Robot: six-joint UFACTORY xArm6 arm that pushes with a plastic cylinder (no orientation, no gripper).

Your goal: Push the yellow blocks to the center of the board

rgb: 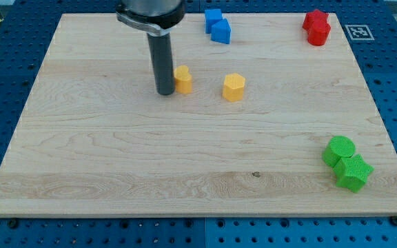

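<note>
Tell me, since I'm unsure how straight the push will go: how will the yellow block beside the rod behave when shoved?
The yellow block will probably slide rather than roll or tip: it looks squat with flat faces. My tip sits against its left side, so it may twist if pushed off-centre. The wooden board looks smooth, so it should glide easily.

My tip (165, 92) touching left yellow block (183, 80); yellow hexagonal block (233, 87) apart, right.

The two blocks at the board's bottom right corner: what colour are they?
Green, both the green round block and the green star-shaped block; the single camera view shows them.
</note>
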